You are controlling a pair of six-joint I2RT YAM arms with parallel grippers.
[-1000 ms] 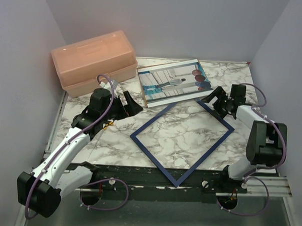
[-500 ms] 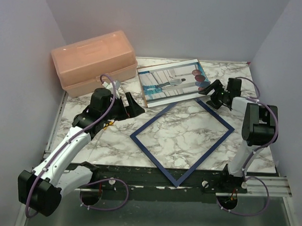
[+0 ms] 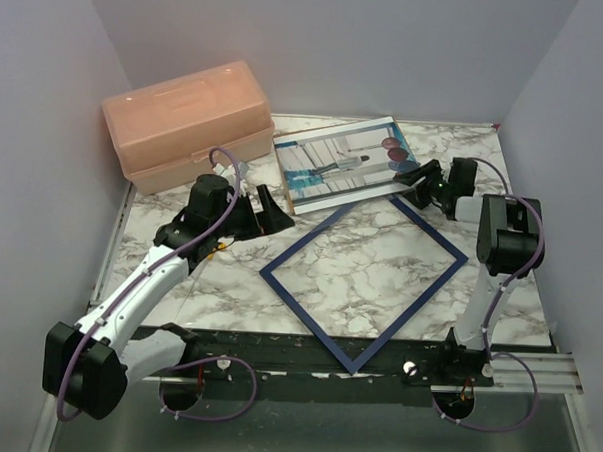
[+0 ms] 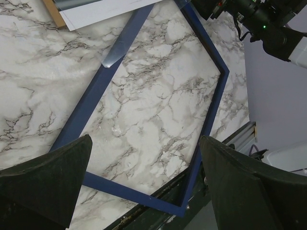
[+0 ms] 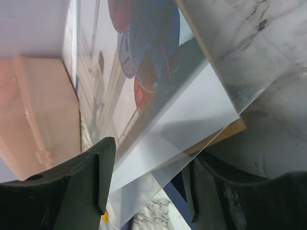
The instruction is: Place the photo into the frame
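Right jaws, half-spread and gripping nothing, straddle a corner of the photo (image 3: 346, 164) (the balloon end), while the left jaws hang spread wide above the frame (image 4: 88, 103), flat on the counter (image 3: 229, 283) beneath them.

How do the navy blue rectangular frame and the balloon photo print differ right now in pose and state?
The navy blue frame lies turned like a diamond near the front of the white marble table; the photo print lies farther back, at a slant to it. The frame is empty, marble showing through it; the photo rests on a brown backing board. The frame looks larger. Both are thin rectangles.
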